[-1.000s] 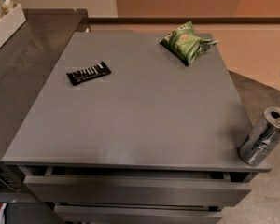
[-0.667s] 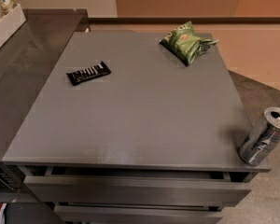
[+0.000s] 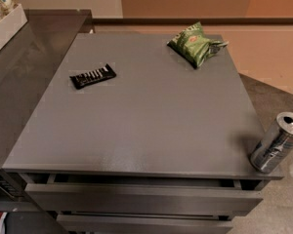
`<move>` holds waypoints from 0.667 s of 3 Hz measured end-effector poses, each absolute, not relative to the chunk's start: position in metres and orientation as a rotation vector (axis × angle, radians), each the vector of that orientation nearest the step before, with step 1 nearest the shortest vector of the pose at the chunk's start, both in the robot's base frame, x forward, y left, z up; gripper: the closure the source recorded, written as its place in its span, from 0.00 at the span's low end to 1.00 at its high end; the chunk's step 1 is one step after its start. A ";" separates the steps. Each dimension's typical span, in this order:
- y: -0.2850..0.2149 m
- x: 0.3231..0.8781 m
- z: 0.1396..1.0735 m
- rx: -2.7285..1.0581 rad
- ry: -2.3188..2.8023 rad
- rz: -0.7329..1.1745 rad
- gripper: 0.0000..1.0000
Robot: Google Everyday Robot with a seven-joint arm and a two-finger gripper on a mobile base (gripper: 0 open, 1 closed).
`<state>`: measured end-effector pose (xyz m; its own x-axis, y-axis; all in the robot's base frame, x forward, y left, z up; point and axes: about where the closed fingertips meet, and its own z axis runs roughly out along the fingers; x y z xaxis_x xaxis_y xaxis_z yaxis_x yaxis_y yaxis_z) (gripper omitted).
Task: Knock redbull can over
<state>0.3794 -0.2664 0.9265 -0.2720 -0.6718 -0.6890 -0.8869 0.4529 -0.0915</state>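
The redbull can is a slim grey-silver can with a shiny top and pull tab. It stands upright at the front right corner of the grey cabinet top, close to the right edge. It looks tilted only because of the view. My gripper's fingertips just show at the right edge of the camera view, by the can.
A green snack bag lies at the back right of the cabinet top. A black snack bar lies at the left middle. A steel counter adjoins on the left with a white box. Drawers sit slightly open below the front edge.
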 end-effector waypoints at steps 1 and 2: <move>-0.262 0.381 0.917 -1.277 2.029 0.448 0.00; -0.258 0.383 0.909 -1.270 2.025 0.474 0.00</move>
<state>0.3827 -0.2579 0.9091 -0.2837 -0.6368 -0.7169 -0.8889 0.4552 -0.0526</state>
